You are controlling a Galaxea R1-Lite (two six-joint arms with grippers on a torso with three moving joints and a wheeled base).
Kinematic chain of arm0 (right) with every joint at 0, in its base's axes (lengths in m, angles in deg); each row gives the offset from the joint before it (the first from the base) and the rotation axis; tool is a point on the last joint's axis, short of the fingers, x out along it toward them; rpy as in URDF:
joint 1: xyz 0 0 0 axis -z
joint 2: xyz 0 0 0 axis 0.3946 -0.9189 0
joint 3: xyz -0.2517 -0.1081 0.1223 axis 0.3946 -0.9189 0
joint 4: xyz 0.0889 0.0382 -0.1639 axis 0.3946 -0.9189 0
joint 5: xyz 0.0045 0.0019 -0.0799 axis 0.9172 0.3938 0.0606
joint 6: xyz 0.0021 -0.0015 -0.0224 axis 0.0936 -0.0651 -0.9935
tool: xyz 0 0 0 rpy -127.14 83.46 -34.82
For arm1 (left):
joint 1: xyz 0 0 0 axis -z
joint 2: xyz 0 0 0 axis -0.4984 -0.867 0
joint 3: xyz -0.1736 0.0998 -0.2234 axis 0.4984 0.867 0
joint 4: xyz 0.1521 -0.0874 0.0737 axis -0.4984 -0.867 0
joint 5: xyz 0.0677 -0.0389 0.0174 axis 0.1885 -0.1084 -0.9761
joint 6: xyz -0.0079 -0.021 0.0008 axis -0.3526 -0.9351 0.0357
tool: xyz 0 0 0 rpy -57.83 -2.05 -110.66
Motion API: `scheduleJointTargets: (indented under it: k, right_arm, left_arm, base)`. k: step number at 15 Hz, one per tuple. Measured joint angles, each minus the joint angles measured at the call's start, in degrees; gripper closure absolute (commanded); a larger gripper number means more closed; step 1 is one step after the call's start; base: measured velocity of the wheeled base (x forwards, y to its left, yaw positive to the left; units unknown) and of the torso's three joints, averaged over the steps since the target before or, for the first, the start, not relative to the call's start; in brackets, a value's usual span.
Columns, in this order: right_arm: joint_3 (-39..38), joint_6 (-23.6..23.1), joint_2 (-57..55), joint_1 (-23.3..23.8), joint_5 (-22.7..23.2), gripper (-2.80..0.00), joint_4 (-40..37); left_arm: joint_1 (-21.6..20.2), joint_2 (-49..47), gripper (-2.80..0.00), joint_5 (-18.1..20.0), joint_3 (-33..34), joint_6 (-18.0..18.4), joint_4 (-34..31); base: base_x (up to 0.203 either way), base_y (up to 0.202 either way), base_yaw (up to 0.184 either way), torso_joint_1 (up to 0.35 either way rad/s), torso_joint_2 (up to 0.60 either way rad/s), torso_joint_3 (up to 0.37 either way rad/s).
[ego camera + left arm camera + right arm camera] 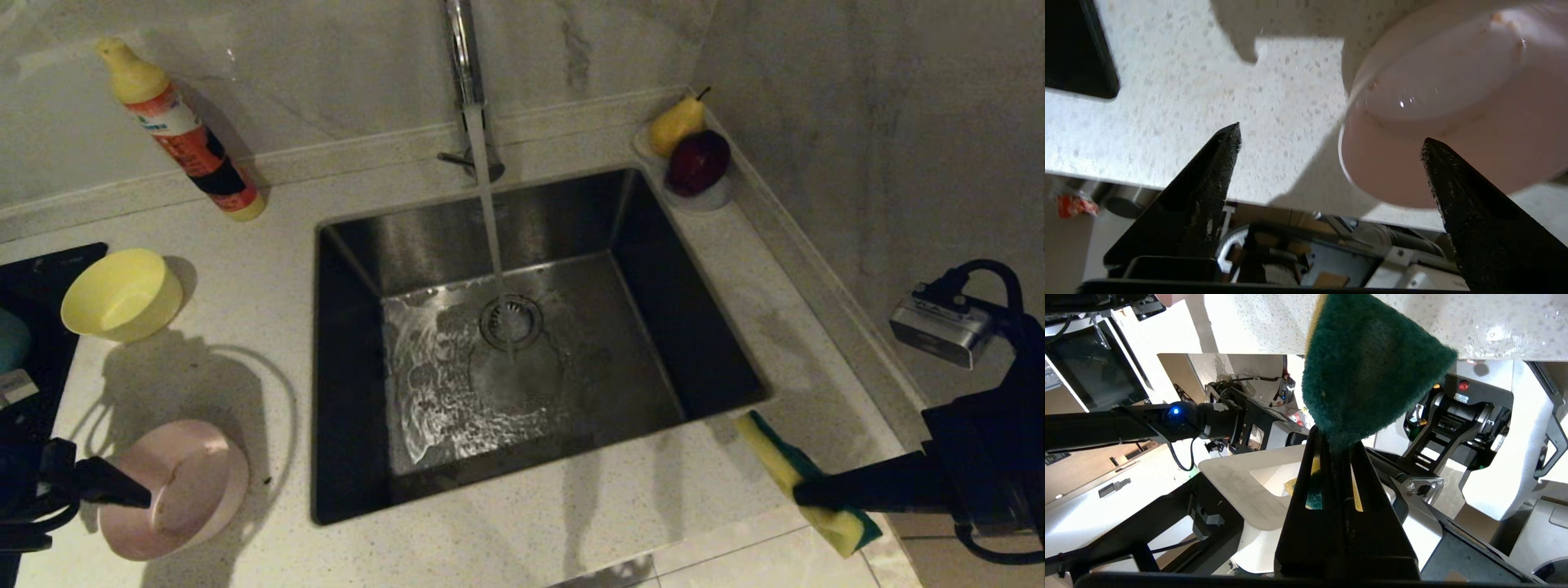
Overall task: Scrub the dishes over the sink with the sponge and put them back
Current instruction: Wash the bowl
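The left end effector (122,490) sits at about eight o'clock from the sink (351,343), jaws spread wide and holding nothing. The pink bowl (184,486) rests on the surface (269,269) just beside it, tipped a little. In the left wrist view one finger (1457,192) overlaps the bowl's wall while the other stands off over bare surface. The right end effector (804,494) is at five o'clock from the sink, clamped on the sponge (775,457), which hangs past the surface edge. The yellow bowl (122,294) stands at nine o'clock; a sliver of blue bowl (12,339) shows beyond it. Water runs from the tap (464,57) onto the drain.

Judging by this, the pink bowl is either just set down or about to be taken. To grasp it well, straddle the rim with one finger inside and one outside, close firmly, then lift clear before swinging toward the sink. Smears remain around the edge of its inside bottom, so scrubbing there matters. A wet rim could slip.
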Motion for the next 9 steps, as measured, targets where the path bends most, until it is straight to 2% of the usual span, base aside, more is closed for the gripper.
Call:
scheduleJointTargets:
  k: [4, 9]
  right_arm:
    - [-0.3, 0.0, 0.1, 0.3, 0.2, 0.00, 0.0]
    - [-0.6, 0.0, 0.1, 0.4, 0.3, 0.00, 0.1]
  left_arm:
    - [0.7, -0.7, -2.80, -5.6, 2.5, -1.0, 5.5]
    - [0.8, -1.7, -2.80, -6.0, 3.5, -1.7, 5.7]
  base:
    - [0.000, 0.000, 0.000, 0.000, 0.00, 0.000]
    - [0.000, 0.000, 0.000, 0.000, 0.00, 0.000]
